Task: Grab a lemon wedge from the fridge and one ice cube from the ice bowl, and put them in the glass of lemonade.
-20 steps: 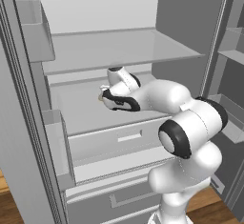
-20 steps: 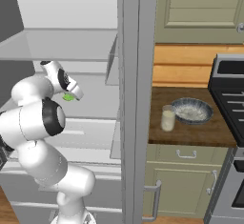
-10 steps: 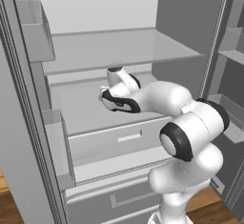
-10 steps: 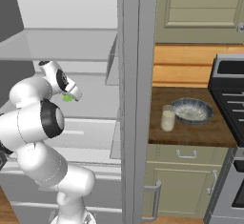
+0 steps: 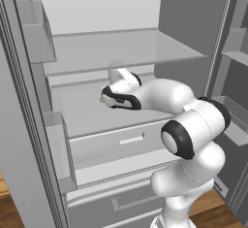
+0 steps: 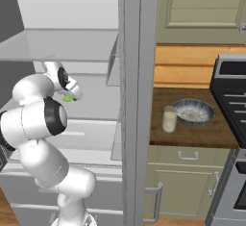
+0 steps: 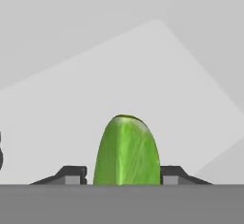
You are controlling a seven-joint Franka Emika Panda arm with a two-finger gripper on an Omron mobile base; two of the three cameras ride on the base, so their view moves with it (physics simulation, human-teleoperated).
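Note:
The lemon wedge (image 7: pixel 126 147), yellow-green, stands between my gripper's (image 7: pixel 123 175) two dark fingertips, which sit close against its sides. In the right base view the lemon wedge (image 6: pixel 68 97) shows as a green spot at the gripper (image 6: pixel 71 94), over the fridge's middle shelf (image 6: pixel 96 100). The left base view has the gripper (image 5: pixel 103 99) reaching into the open fridge (image 5: pixel 121 47) with the wedge hidden behind the hand. On the counter to the right stand the glass of lemonade (image 6: pixel 168 119) and, beside it, the speckled ice bowl (image 6: pixel 193 111).
The fridge's open door edge (image 6: pixel 137 100) stands as a tall grey post between the shelf and the wooden counter (image 6: pixel 192 131). Door bins (image 5: pixel 36 33) line the left side. A stove (image 6: pixel 233 100) borders the counter at the right. Drawers (image 5: pixel 121 144) lie below the shelf.
The fingers have drawn in from wide open to close on the lemon wedge. The arm has barely shifted over the shelf.

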